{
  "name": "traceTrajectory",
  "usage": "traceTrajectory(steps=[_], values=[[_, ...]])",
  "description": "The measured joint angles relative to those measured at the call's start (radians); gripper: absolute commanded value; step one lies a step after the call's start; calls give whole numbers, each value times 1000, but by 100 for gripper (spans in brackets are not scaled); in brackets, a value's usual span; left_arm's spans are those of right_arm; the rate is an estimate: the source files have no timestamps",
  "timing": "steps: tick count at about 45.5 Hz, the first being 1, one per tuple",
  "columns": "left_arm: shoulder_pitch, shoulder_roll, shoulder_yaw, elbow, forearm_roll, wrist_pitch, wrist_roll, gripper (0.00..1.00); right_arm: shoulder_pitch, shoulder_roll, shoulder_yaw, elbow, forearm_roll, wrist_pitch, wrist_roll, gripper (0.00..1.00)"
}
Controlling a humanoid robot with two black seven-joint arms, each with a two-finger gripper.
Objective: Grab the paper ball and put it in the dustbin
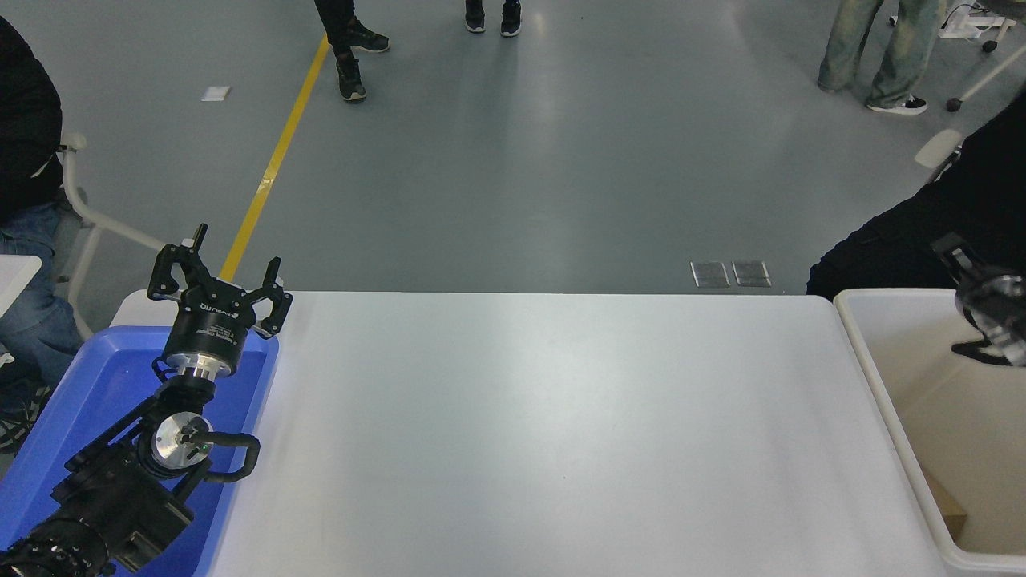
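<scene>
Head view shows the right tool (966, 308) above the far end of the dustbin (870, 377), at the picture's right edge. Its two visible fingers stand spread apart, and nothing sits between them: the tool is released. The paper ball cannot be identified; a tan-brown corner shows low inside the bin against the near wall, but whether that is the ball cannot be told. Judged from the bare surface (545, 433) and the released tool over the bin, the drop is probably done.

The dustbin stands touching the surface's right end, so a load carried sideways needs only to clear the thick rim. The right tool sits near the bin's far rim, with a dark-clothed person (922, 232) just beyond it; room in that direction is tight. Room toward the surface is wide.

The left tool (220, 276) is parked over the far end of the blue tray (72, 401) at the lower left, fingers spread, holding nothing.
</scene>
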Motion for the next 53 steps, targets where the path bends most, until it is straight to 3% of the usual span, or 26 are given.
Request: traceTrajectory(steps=[26, 43, 53], values=[[0, 0, 1, 1, 0, 0, 0, 98, 640, 160, -336, 551, -5, 395, -1, 100], [0, 0, -1, 1, 0, 0, 0, 98, 926, 191, -381, 820, -6, 738, -1, 100], [1, 0, -1, 1, 0, 0, 0, 98, 1020, 195, -380, 902, -6, 834, -1, 100]])
